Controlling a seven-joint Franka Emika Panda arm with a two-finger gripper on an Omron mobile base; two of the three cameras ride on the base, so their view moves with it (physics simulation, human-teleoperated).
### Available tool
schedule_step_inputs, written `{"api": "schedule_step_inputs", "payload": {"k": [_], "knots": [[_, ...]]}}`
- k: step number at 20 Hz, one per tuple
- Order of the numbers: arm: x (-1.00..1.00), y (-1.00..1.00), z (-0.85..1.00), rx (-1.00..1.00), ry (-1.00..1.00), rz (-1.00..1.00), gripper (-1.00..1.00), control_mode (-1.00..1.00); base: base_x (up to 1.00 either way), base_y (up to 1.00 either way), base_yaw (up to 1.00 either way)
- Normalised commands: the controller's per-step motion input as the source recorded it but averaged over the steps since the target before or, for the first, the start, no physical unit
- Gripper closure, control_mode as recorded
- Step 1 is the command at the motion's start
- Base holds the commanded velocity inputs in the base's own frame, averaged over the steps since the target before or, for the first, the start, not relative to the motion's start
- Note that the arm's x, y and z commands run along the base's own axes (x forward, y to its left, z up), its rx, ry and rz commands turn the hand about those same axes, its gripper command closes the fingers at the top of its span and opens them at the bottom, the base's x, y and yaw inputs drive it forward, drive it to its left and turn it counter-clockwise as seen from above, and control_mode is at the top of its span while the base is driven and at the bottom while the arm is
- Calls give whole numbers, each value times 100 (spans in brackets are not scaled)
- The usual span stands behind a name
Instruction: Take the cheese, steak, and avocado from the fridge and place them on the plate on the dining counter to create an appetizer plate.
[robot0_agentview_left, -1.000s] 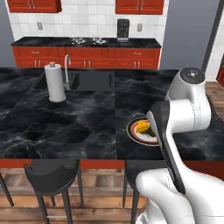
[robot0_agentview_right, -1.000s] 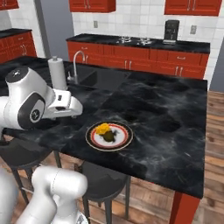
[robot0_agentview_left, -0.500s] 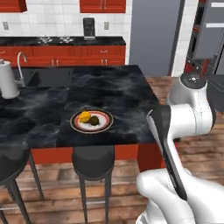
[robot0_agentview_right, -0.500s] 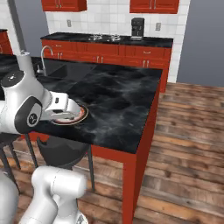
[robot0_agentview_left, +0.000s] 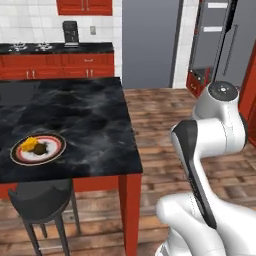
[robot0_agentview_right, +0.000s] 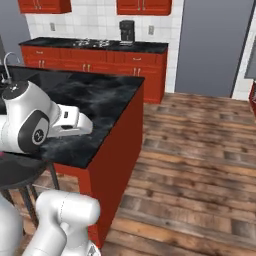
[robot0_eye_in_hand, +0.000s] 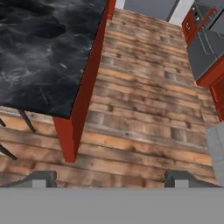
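Spread wide and holding nothing, my gripper (robot0_eye_in_hand: 109, 177) hangs out past the corner of the dining counter (robot0_agentview_left: 75, 120), its two dark fingertips (robot0_eye_in_hand: 41, 177) set well apart over bare plank floor (robot0_eye_in_hand: 148, 105).

Taking the dining counter as my landmark and going left to right: the plate (robot0_agentview_left: 38, 148) sits on the counter's near left part, close to the front edge, with the cheese (robot0_agentview_left: 31, 144) on its left half and a dark lump (robot0_agentview_left: 41, 148) just beside it toward the middle. I take the lump for the steak, though it is too small to be sure. I see nothing green on the plate, so by my reckoning the avocado is yet to be fetched. A dark stool (robot0_agentview_left: 42, 197) stands under the counter's front edge below the plate. Beyond the counter's far right corner rises a plain grey panel. Well to the right of the counter stands a column of built-in appliances (robot0_agentview_left: 220, 40).

What could go wrong from here: my elbow and forearm (robot0_agentview_right: 70, 122) ride close over the counter's corner, so a tight turn of the base could clip the red leg (robot0_eye_in_hand: 70, 135) or knock the stool. If the fridge door is shut, reaching straight in would strike it. Hurrying back later could jostle the plate near its edge.
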Motion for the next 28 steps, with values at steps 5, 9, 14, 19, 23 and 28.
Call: {"api": "schedule_step_inputs", "payload": {"k": [5,9,14,19,23,28], "knots": [[0,0,0,0,0,0,-100,100,96,-100,2],[0,0,0,0,0,0,-100,100,100,-94,9],[0,0,0,0,0,0,-100,100,100,-66,13],[0,0,0,0,0,0,-100,100,100,-23,3],[0,0,0,0,0,0,-100,100,100,-20,0],[0,0,0,0,0,0,-100,100,100,-23,-7]]}}
